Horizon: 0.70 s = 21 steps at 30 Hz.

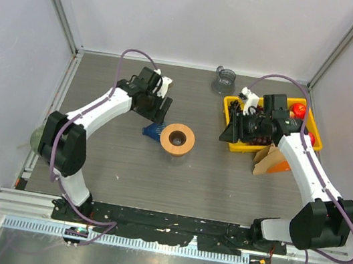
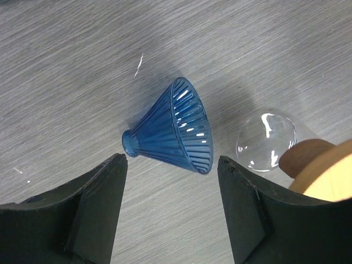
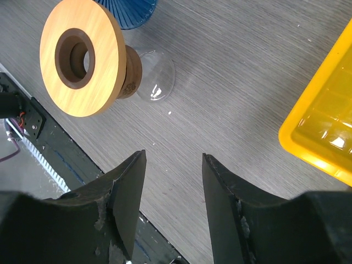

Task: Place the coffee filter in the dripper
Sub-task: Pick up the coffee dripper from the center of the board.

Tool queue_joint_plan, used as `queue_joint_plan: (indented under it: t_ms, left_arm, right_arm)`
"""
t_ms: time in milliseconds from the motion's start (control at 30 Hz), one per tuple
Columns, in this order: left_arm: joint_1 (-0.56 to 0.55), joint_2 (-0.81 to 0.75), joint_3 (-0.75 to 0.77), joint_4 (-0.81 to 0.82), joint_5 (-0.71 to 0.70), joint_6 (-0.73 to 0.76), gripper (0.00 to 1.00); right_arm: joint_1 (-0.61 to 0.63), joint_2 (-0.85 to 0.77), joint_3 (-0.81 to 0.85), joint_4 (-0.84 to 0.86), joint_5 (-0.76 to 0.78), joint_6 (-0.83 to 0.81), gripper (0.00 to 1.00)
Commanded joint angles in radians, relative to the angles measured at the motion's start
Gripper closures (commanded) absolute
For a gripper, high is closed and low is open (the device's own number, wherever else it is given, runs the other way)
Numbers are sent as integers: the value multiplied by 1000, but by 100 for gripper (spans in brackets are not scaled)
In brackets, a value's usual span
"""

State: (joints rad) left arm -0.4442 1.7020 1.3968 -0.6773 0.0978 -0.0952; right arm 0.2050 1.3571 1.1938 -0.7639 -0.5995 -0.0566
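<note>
My left end effector (image 2: pixel 171 168) hangs open over the blue dripper (image 2: pixel 176 132) (tipped sideways on the surface), so I should straddle its cone squarely.

No legible txt, labels or nos. — none anywhere.

The whole tabletop (image 1: pixel 222 180) is being viewed steeply from above, from its near edge at 6 o'clock. The left wrist view is being aimed down close at the blue dripper (image 2: pixel 176 127); the right wrist view is being held with the wooden ring (image 3: pixel 82 55) at its upper left. Both objects are being shared by all three views.
</note>
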Motion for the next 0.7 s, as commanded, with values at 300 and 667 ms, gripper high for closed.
queue_joint_plan:
  t_ms: [300,667]
  left_arm:
    - [-5,130,70,-67,-82,32,34]
    - [58,38,-10,-119,-198,89,71]
  right_arm:
    - [-32,-64,12,-8,-83,14,48]
    - [-35,-67,4,26,-89,32,48]
